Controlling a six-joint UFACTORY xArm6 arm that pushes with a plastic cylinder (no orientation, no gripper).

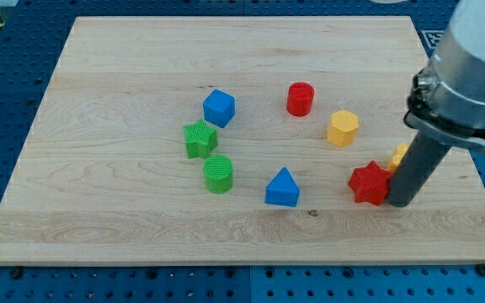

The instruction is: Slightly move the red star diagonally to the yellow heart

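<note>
The red star point(369, 183) lies at the board's lower right. My tip point(399, 203) stands right against the star's right side, touching or nearly touching it. A yellow block point(399, 156), mostly hidden behind the rod, peeks out just above and right of the star; its shape cannot be made out, it may be the yellow heart. A yellow hexagon point(343, 128) sits up and left of the star.
A red cylinder point(300, 98) stands near the top middle. A blue triangle-like block point(282, 188) lies left of the star. A blue cube point(219, 108), green star point(199, 139) and green cylinder point(218, 174) cluster at centre left. The wooden board's point(99, 219) right edge is close to the rod.
</note>
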